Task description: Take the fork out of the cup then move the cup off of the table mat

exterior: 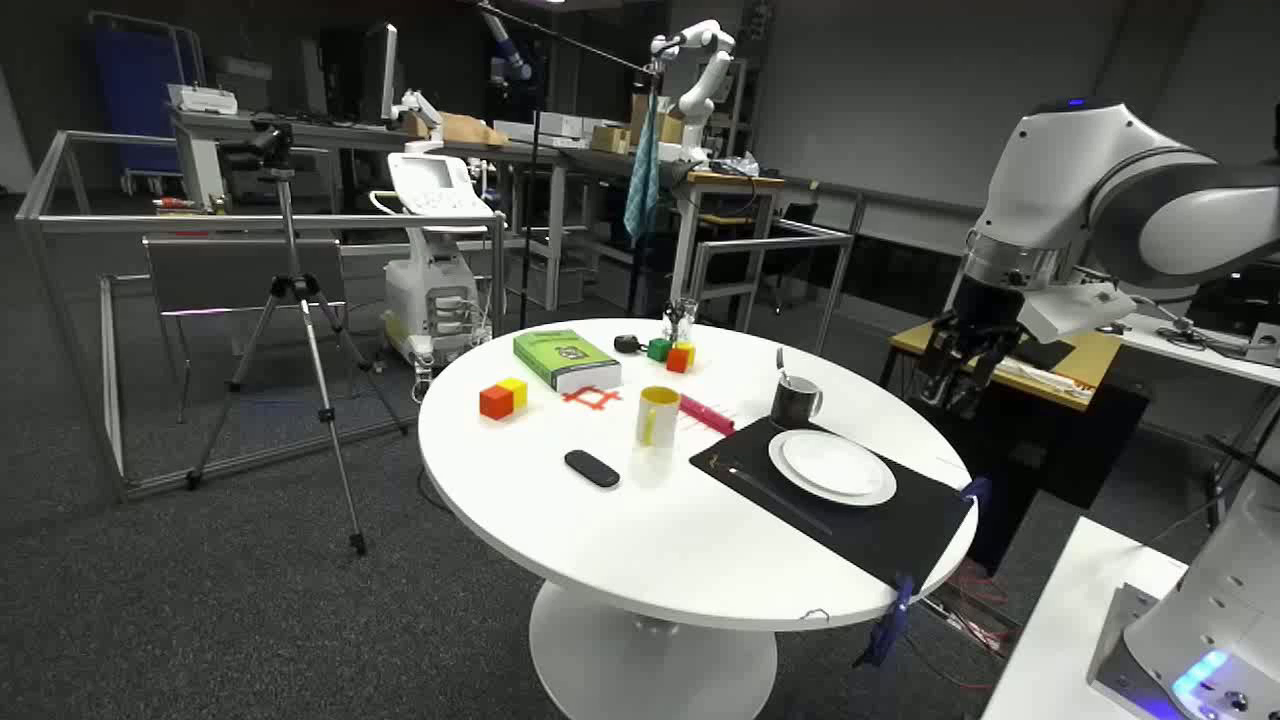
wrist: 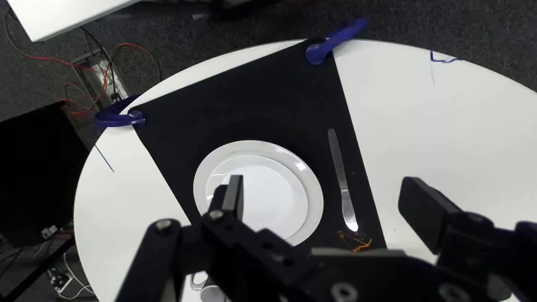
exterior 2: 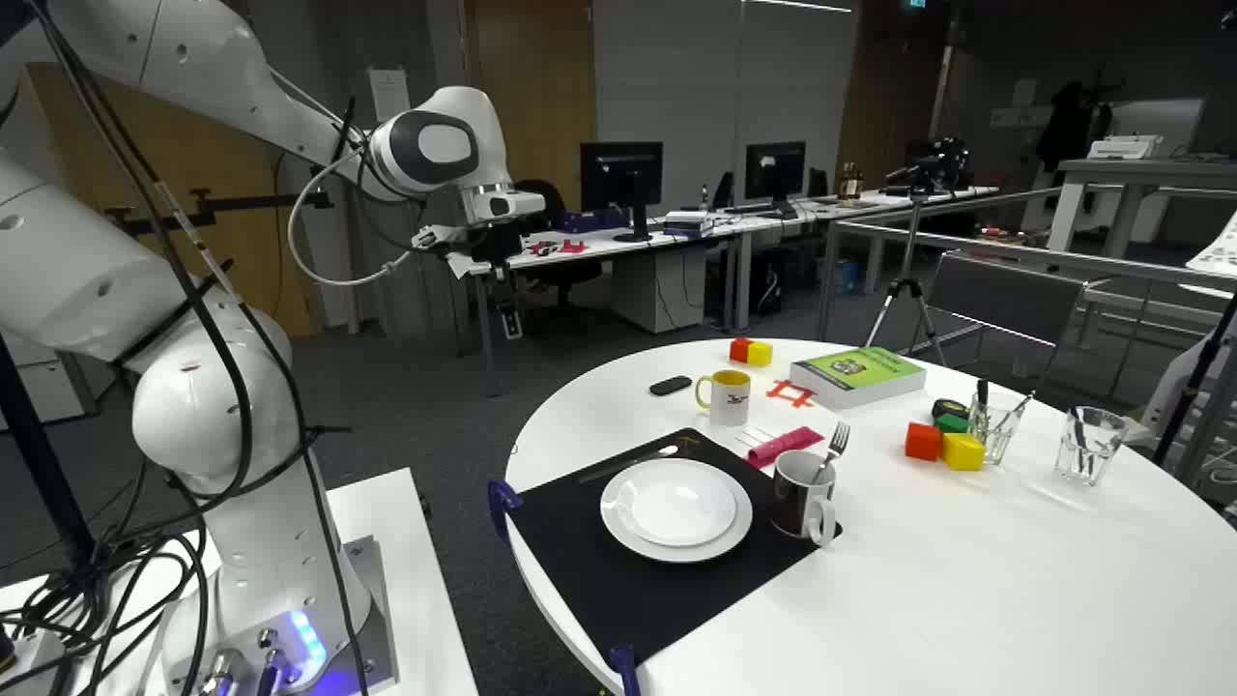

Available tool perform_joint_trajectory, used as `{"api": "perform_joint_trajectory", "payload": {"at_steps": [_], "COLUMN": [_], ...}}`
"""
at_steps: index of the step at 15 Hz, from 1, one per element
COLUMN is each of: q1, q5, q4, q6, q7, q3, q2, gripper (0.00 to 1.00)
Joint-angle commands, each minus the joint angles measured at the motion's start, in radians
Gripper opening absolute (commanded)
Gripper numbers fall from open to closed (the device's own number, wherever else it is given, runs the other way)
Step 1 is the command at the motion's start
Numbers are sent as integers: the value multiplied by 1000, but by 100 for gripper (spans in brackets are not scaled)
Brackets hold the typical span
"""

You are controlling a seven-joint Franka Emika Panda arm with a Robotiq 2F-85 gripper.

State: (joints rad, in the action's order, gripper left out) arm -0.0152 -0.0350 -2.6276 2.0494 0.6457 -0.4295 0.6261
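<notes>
Hanging in the air, apart from the things below, the gripper (wrist: 324, 197) has its fingers (wrist: 423, 209) spread wide, with a broad gap between them. Next come two blue clamps (wrist: 333, 43), set at the rim of the round white table (wrist: 440, 126) over two corners of the black table mat (wrist: 251, 109). On the mat, a small white plate (wrist: 272, 197) lies stacked on a larger white plate (wrist: 315, 197), with a knife (wrist: 340, 167) beside them. Farther in, the black cup (exterior 2: 791, 503) stands upright on the mat, at another corner and just beside the plates. The fork (exterior 2: 837, 443) leans inside the cup, its tines up above the rim. Just past the mat's edge lies a pink object (exterior 2: 785, 446). Near it stands a white mug (exterior 2: 732, 401) with a yellow inside, and a flat dark object (exterior 2: 670, 386) lies a little apart. Beyond these are orange strips (exterior 2: 796, 398) laid crosswise, a green book (exterior 2: 855, 375) lying flat, and a red cube (exterior 2: 739, 350) side by side with a yellow cube (exterior 2: 761, 354). Behind the table, in an exterior view, a tripod (exterior: 297, 287) stands on the floor.
</notes>
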Motion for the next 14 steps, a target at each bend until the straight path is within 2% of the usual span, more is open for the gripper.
{"api": "perform_joint_trajectory", "payload": {"at_steps": [1, 8, 14], "q1": [-31, -17, 28], "q5": [21, 74, 141], "q4": [1, -25, -74], "q6": [-1, 62, 226], "q7": [17, -34, -84], "q3": [29, 84, 175], "q2": [-9, -27, -81], "gripper": [100, 100, 100]}}
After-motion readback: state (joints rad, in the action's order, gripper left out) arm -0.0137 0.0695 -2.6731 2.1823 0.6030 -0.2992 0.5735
